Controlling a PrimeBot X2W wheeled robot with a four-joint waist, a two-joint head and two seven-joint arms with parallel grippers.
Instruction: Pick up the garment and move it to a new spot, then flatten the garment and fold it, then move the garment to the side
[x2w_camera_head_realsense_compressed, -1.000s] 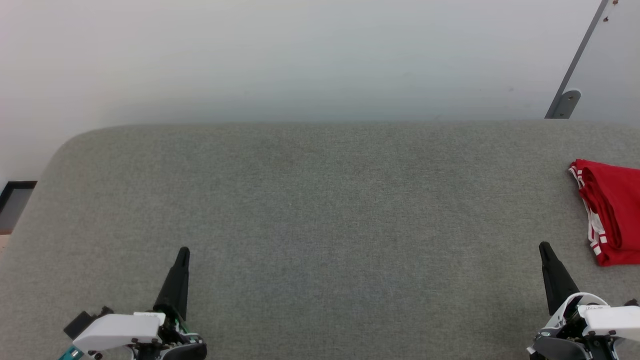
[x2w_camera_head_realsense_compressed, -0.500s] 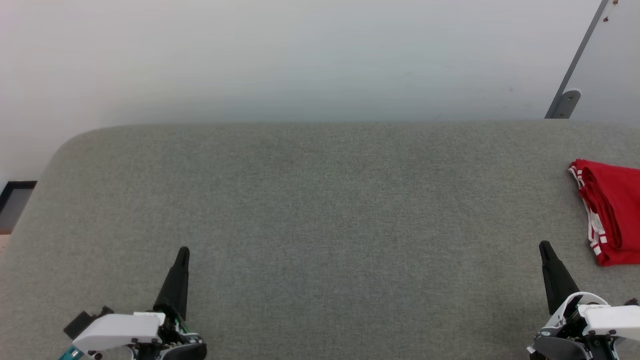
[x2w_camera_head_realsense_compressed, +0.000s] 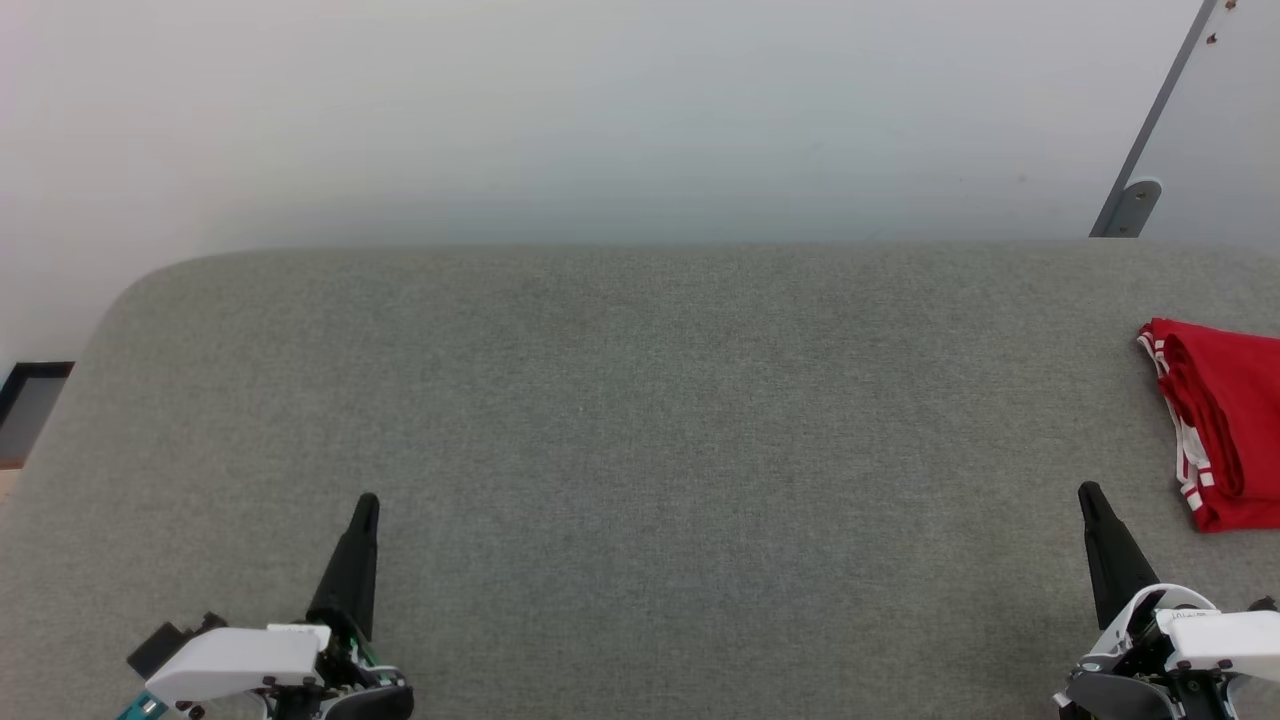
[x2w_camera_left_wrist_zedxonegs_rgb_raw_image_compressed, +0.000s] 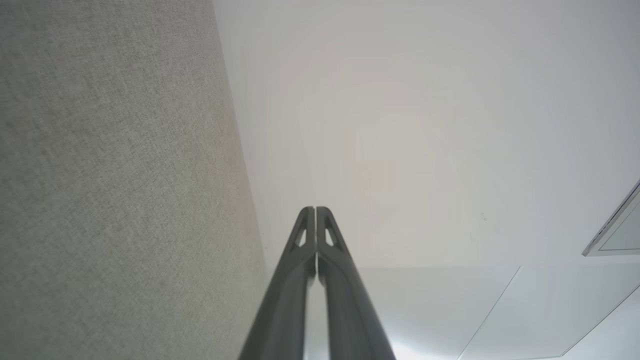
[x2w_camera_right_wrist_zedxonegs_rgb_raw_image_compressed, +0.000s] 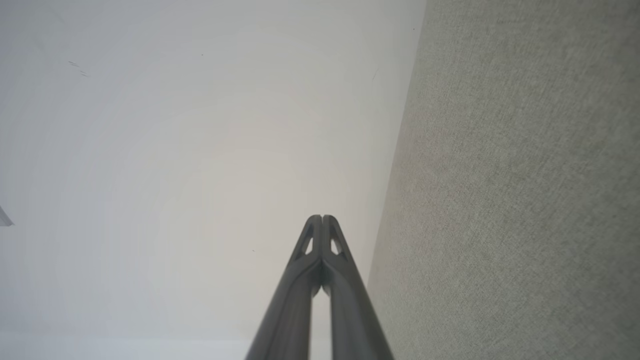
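Garment (x2w_camera_head_realsense_compressed: 1225, 440) folded on grey surface (x2w_camera_head_realsense_compressed: 640, 400), right side, left fingers (x2w_camera_head_realsense_compressed: 352, 570) and right fingers (x2w_camera_head_realsense_compressed: 1113, 560) pressed together, empty.

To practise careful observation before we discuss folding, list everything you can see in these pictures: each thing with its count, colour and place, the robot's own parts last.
garment: one, red with red-and-white striped trim, on the table at the head view's right edge, partly cut off
table: one, grey fabric top, across the middle
wall: one, pale, behind the table
strut: one, grey metal, slanting, upper right
left gripper: one, dark fingers shut, lower left, holding nothing
right gripper: one, dark fingers shut, lower right, apart from the garment
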